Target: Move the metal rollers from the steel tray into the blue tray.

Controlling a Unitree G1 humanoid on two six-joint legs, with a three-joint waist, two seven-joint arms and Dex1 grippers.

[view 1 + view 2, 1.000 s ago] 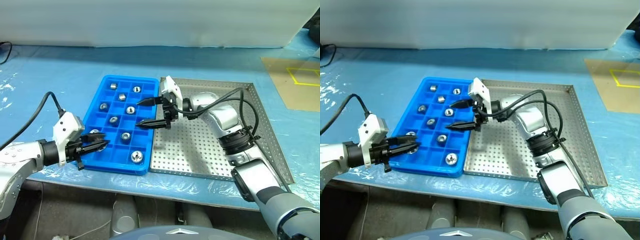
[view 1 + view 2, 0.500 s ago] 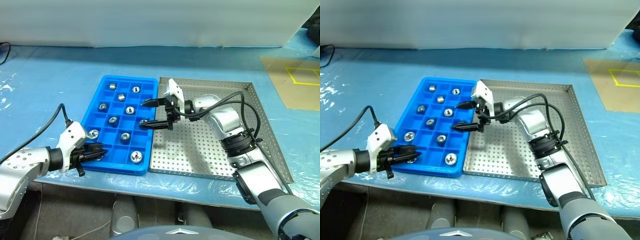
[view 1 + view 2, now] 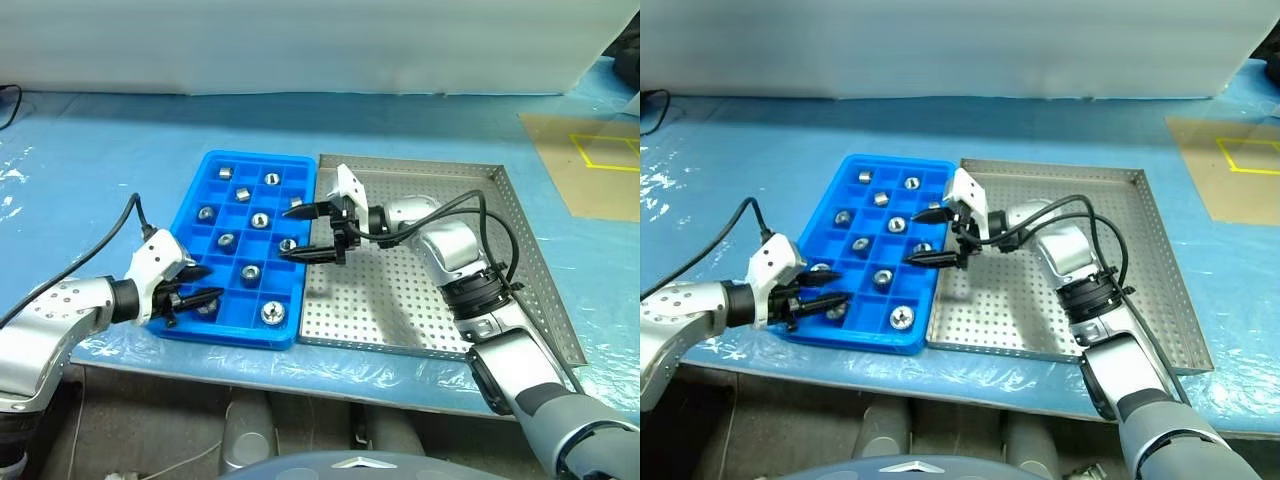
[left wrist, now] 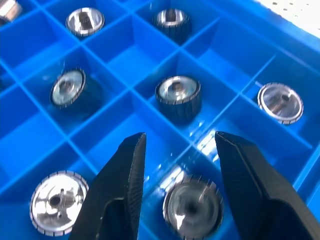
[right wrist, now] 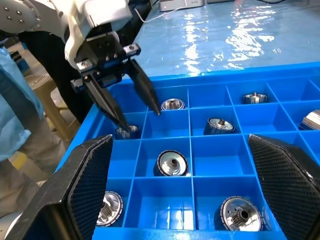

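Left wrist view: left pincer [image 4: 177,150] released over bright blue gridded plastic tray [image 4: 150,47].
Shiny ridged metal roller [image 4: 192,207] lies beneath; head views add right pincer [image 3: 312,233], spread wide.

In the left wrist view the roller [image 4: 193,208] between the left gripper's [image 4: 180,150] parted fingers is smeared by blur, and the picture's lower edge cuts off its near side. In the right wrist view the blue tray [image 5: 200,82] runs off the frame, clipping a roller [image 5: 312,119] at its edge. In the head views the right gripper's [image 3: 314,233] fingers cover part of 2 rollers [image 3: 288,245] in the blue tray.
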